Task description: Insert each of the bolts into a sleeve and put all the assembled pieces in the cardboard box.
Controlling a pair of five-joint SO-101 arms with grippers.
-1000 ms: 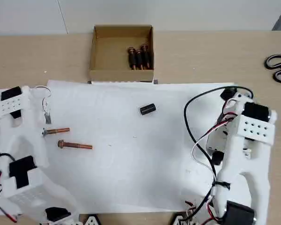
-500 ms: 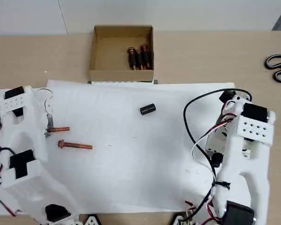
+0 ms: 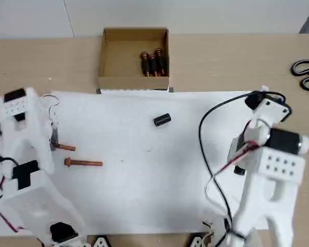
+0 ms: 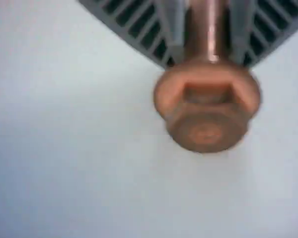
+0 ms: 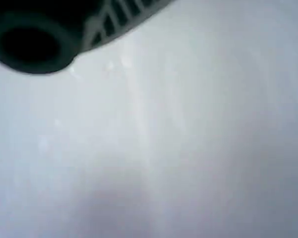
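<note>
My left gripper [image 4: 207, 47] is shut on the shaft of a copper bolt [image 4: 206, 111], whose hex head points at the camera just above the white sheet. From above, this bolt [image 3: 65, 147] sticks out of the left arm [image 3: 28, 128] at the sheet's left side. A second bolt [image 3: 83, 162] lies loose just beside it. A black sleeve [image 3: 162, 120] lies alone mid-sheet. In the right wrist view, another black sleeve [image 5: 32, 44] sits against a grey ribbed finger [image 5: 120, 19], apparently held. The cardboard box [image 3: 110, 56] at the back holds three assembled pieces [image 3: 153, 63].
The white sheet [image 3: 159, 195] covers most of the table's front. Scissors [image 3: 306, 72] lie at the far right edge. The right arm [image 3: 270, 159] with its cables stands over the sheet's right side. Bare sheet lies between the two arms.
The left gripper has closed in on the upper bolt and nudged it slightly. The right arm has swung nearer the camera, its wrist now over the sheet's right part.
</note>
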